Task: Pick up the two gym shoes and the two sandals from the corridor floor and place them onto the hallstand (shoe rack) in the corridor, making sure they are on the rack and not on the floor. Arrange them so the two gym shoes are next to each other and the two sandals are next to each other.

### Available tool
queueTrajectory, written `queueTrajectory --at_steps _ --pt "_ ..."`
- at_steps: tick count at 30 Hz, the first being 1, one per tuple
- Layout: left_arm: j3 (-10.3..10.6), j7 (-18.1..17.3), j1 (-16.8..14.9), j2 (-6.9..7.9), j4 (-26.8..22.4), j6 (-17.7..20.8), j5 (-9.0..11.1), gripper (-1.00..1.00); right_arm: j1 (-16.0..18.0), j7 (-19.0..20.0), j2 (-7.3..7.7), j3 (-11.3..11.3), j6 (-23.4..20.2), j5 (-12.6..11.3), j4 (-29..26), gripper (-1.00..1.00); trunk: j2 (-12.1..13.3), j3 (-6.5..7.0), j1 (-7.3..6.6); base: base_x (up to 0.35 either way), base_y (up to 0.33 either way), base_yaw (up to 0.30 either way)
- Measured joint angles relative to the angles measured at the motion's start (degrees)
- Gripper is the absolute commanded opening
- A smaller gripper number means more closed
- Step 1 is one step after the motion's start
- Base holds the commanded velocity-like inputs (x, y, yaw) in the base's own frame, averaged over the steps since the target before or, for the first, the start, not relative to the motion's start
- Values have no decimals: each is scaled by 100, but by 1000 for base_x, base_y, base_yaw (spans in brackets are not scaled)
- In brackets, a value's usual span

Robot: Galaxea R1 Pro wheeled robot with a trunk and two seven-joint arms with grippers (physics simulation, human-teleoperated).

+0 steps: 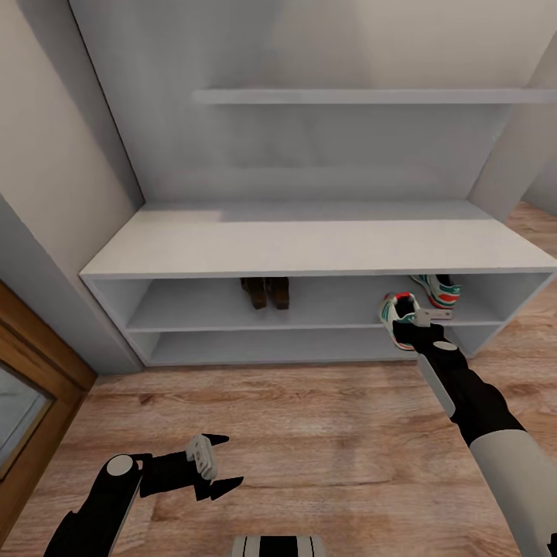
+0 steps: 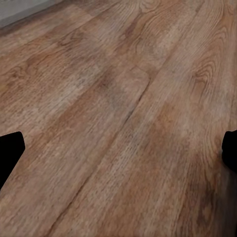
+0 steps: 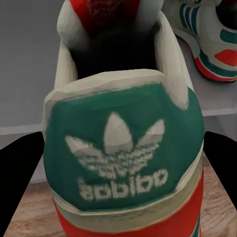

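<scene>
From my head camera I see the low, wide light-grey hallstand point(image 1: 309, 247) standing against the wall on the light brown wood-plank corridor floor point(image 1: 325, 433), with a thin floating wall shelf point(image 1: 371, 96) above it. Two dark brown leather sandals point(image 1: 266, 293) sit side by side on its upper shelf, near the middle. Further right on that same shelf rests one white lace-up gym shoe with green stripes and red-orange patches point(image 1: 439, 290). My right gripper point(image 1: 415, 325) is clamped on the heel of the second gym shoe point(image 1: 398, 311), holding it at the front edge of the upper shelf, just beside the first; whether it touches the shelf I cannot tell. My left gripper point(image 1: 218, 464) hangs low over the floor, well apart from the rack, fingers spread wide and holding nothing. In my left wrist camera I look down at bare plank flooring point(image 2: 118, 118), a dark fingertip point(image 2: 10, 150) at each side, far apart. In my right wrist camera the held shoe's green heel tab with its white trefoil logo point(image 3: 121, 148) sits between the two fingers point(image 3: 19, 187), and the other gym shoe point(image 3: 207, 39) lies beyond on the grey shelf.
</scene>
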State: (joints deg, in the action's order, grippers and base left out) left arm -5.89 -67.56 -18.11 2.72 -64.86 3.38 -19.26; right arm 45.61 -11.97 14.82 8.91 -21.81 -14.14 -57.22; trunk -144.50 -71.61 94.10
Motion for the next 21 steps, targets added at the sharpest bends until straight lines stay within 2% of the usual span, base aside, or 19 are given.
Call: queueTrajectory --at_steps 21 --pt "5 7 0 -6 -2 -24 -5 100 13 13 -6 -20 79 -27 110 -100 0 0 0 16 -3 0"
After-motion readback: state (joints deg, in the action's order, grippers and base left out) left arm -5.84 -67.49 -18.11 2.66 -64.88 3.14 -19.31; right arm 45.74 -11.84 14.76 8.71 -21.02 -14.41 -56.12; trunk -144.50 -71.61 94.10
